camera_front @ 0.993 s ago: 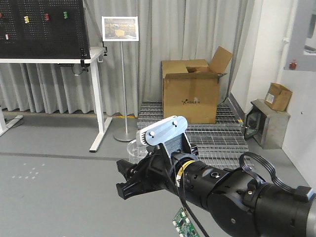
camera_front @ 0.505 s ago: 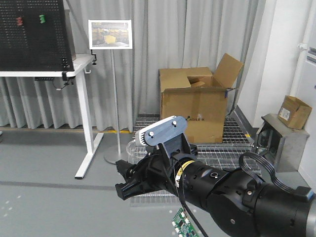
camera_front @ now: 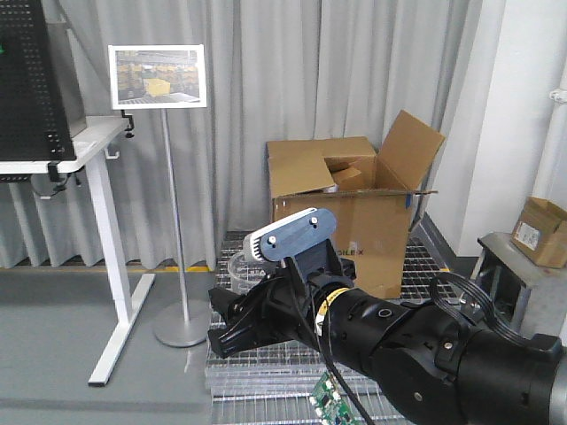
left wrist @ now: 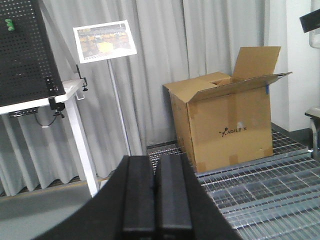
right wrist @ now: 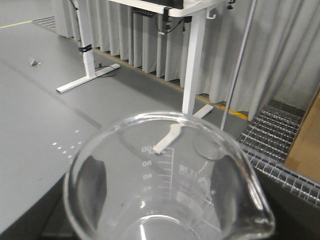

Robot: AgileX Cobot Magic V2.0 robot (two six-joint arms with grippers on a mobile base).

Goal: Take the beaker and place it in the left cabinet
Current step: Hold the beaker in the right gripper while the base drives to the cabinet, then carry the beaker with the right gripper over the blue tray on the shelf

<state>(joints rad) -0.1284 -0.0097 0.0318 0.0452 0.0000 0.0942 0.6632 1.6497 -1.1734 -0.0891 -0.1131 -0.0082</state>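
Right: small clear glass beaker (right wrist: 170,185), pour spout, white graduation marks, fills right wrist view. Long axis upright, mouth up, spout toward lower right. Right gripper (camera_front: 223,320) closed around beaker, dark pads showing through glass, though exact contact hard to read. Beaker held low ahead of robot, above steel floor grating (camera_front: 257,381). Left gripper (left wrist: 156,167) has fingers pressed together, empty. Open brown cardboard box (camera_front: 341,212) ahead. Left cabinet not in any view. Judgement: right arm carries load, cabinet must be found first.

A workshop or robotics test hall: grey curtains (camera_front: 292,71) wall off a bare grey floor (camera_front: 53,354). At upper left a black pegboard (camera_front: 22,80) stands on a white-legged desk (camera_front: 89,142). In the centre an open cardboard shipping box (camera_front: 354,221) sits on steel grating (camera_front: 266,363), near a sign stand (camera_front: 157,77).
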